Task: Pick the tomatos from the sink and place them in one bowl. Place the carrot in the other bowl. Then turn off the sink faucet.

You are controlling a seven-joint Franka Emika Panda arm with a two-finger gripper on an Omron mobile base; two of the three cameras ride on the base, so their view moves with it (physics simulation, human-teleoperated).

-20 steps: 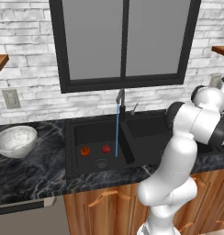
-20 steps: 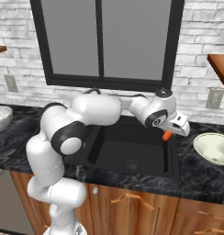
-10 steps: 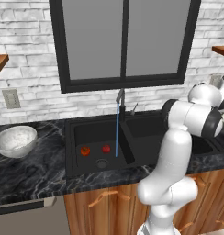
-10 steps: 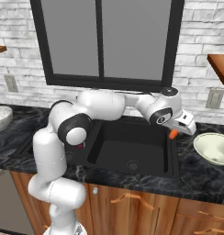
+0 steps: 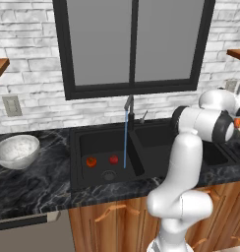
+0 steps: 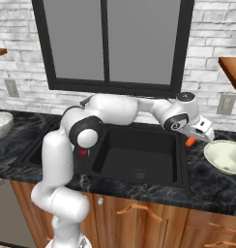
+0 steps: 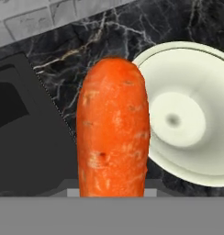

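Two small round red tomatoes (image 5: 102, 160) lay on the floor of the left basin of the black rectangular double-basin sink (image 5: 77, 147), close beside the thin stream of water falling from the dark grey metal gooseneck faucet (image 5: 128, 105), which was evidently not yet turned off. One tapered orange carrot (image 7: 114, 128) was clamped in the end effector (image 6: 193, 139), held by its narrower part with the thick end pointing away from the hand; it hung above the dark marbled stone desk (image 6: 207, 181) at the right edge of the sink, just beside the rim of the smooth pale cream-greenish bowl (image 6: 226, 156) and not yet over its hollow. By judgement the carrot was light and stiff, its skin slightly rough, so a hold across the narrower part should not slip; it would not bruise readily on release into the bowl. The tomatoes, by judgement, were smooth and liable to roll, best taken across the middle. The mottled grey-white stone-like bowl (image 5: 16, 150) stood on the desk well to the left of the sink. The finger tips themselves were hidden behind the carrot in the hand view; the cream bowl was cut off at the frame edge in the right base view, and the faucet's lever was too small to read.
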